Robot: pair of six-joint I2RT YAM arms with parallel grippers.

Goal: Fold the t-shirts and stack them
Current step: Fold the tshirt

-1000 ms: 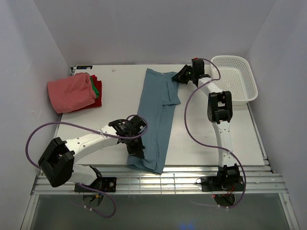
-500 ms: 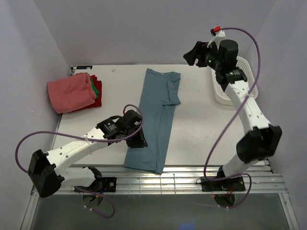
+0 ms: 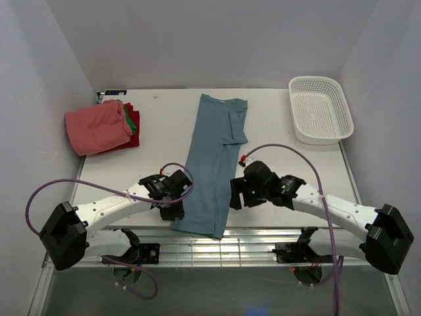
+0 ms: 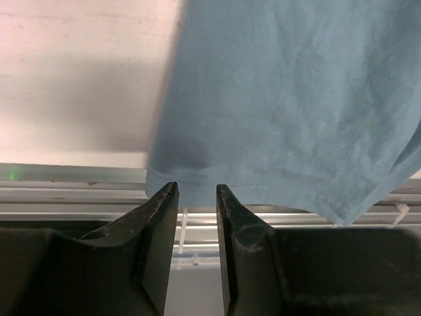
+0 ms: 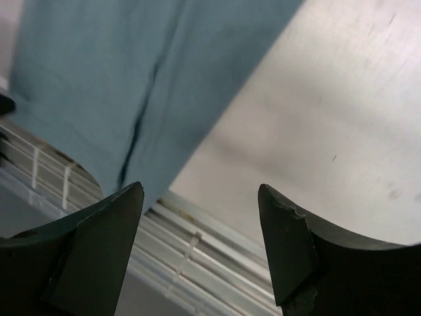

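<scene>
A teal-blue t-shirt (image 3: pixel 214 158) lies folded into a long narrow strip from the far table edge to the near edge, its hem hanging over the slats. My left gripper (image 3: pixel 172 209) sits at the hem's left corner, open with a narrow gap. In the left wrist view the hem (image 4: pixel 263 187) lies just past the empty fingertips (image 4: pixel 172 191). My right gripper (image 3: pixel 235 197) hovers wide open at the strip's right edge; the right wrist view has the shirt (image 5: pixel 131 72) up left. A folded stack of pink (image 3: pixel 97 126), green (image 3: pixel 134 118) and red (image 3: pixel 133 139) t-shirts rests far left.
A white mesh basket (image 3: pixel 316 80) stands at the far right corner. Metal slats (image 3: pixel 263 243) run along the near edge beyond the white tabletop (image 3: pixel 289 164). White walls close in the left, back and right.
The right arm lifted off the shirt's far end and swung down to the near right edge, jaws opening wide. The left gripper let go of the shirt and slid to its hem corner.
</scene>
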